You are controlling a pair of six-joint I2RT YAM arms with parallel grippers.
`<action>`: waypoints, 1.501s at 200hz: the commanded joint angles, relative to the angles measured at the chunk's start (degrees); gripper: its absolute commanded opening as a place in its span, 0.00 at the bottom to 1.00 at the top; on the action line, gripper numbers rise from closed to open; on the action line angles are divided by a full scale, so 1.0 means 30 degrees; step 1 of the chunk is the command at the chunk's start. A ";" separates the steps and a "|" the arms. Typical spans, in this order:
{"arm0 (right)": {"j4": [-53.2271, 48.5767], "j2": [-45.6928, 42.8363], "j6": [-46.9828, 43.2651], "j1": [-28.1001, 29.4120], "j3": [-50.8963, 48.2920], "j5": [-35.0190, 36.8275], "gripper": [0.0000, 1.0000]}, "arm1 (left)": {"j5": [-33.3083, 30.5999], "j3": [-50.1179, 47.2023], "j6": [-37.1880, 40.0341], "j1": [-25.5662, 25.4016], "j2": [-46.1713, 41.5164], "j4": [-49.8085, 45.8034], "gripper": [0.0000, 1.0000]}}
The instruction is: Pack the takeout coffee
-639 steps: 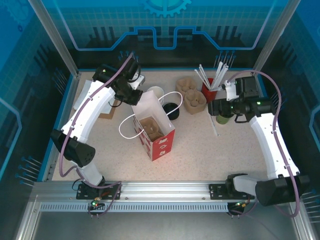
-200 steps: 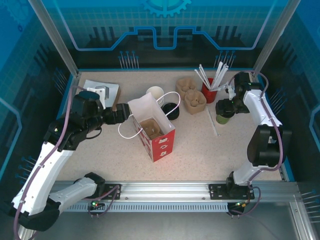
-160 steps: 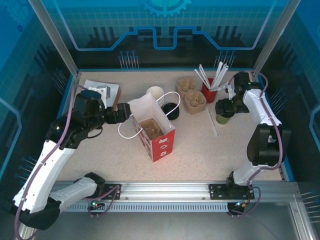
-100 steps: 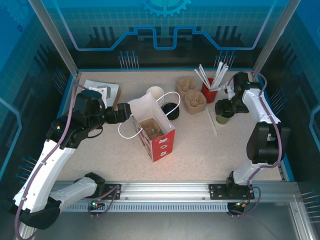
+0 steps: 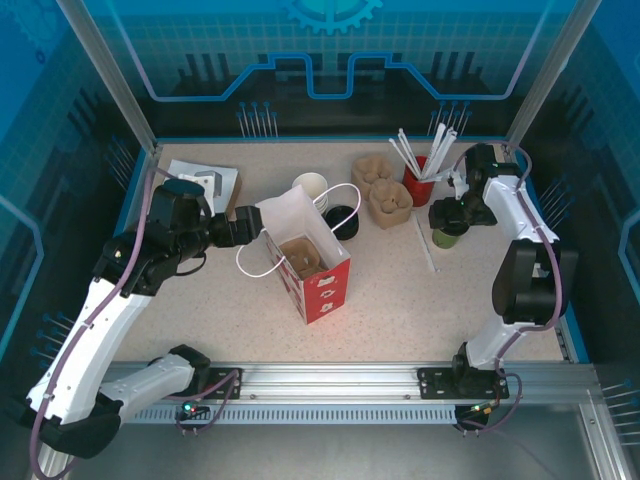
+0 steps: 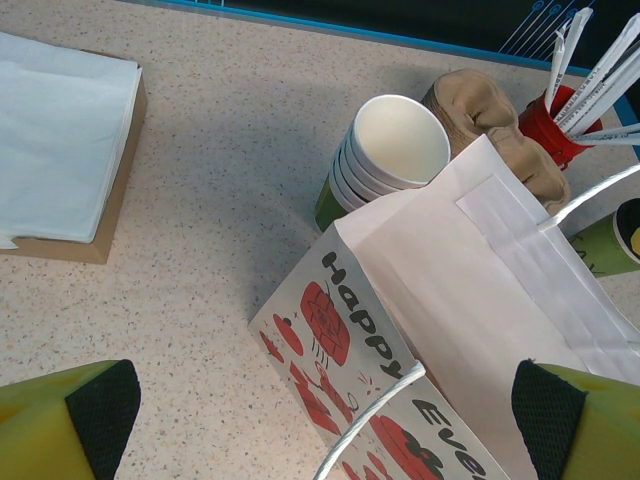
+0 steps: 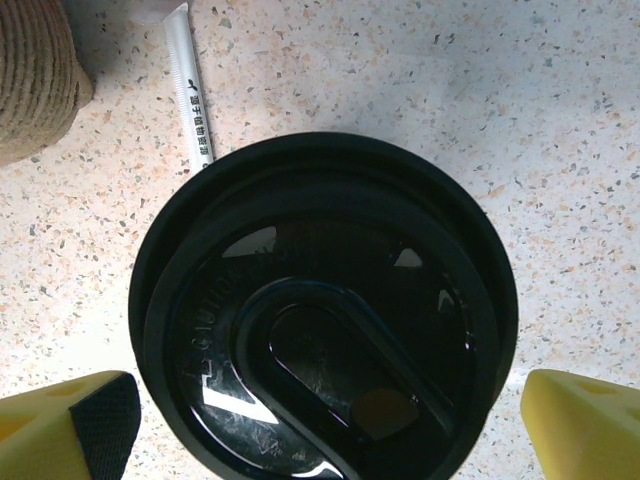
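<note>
Nearest you, at mid-worktop [image 5: 400,300], stands the open paper bag [image 5: 308,265], with your left claw [image 5: 243,228] spread wide just beside its left wall, gripping nothing. Farther off to the right, the takeout coffee [image 7: 320,310] stands upright near the red straw cup [image 5: 418,185], and your right claw [image 5: 452,212] hangs over its black lid, pads wide apart on either side. Expect a light, thin-walled cup that dents under a hard squeeze, so take it just below the lid rim and keep it level.
</note>
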 commanded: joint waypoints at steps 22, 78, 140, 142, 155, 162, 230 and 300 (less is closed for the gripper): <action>-0.0088 0.0654 -0.0274 0.0128 0.0650 -0.0415 1.00 | -0.0071 0.0242 -0.0162 0.0141 0.0007 0.0205 0.99; 0.0068 0.1273 -0.0323 0.0158 0.0829 -0.0071 1.00 | -0.0100 0.0206 -0.0121 0.0150 -0.0020 0.0146 0.99; 0.0701 0.1976 -0.0438 0.0216 0.1066 0.0189 1.00 | -0.0049 0.0052 -0.0187 0.0126 -0.0225 0.0085 0.99; 0.0703 0.2004 -0.0460 0.0216 0.1076 0.0188 1.00 | -0.0066 0.0035 -0.0182 0.0124 -0.0226 0.0085 0.99; 0.0731 0.2168 -0.0470 0.0260 0.1149 0.0289 1.00 | -0.0077 0.0024 -0.0206 0.0130 -0.0281 0.0074 0.99; 0.0769 0.2241 -0.0505 0.0276 0.1195 0.0302 1.00 | -0.0088 -0.0022 -0.0180 0.0129 -0.0309 0.0058 0.99; 0.0809 0.2573 -0.0630 0.0450 0.1055 0.0361 0.95 | -0.0103 -0.0118 -0.0272 0.0131 -0.0549 -0.0002 0.99; 0.0218 0.1388 -0.0477 0.0484 0.0816 0.0700 0.86 | -0.0137 -0.0190 -0.0275 0.0131 -0.0605 0.0025 0.99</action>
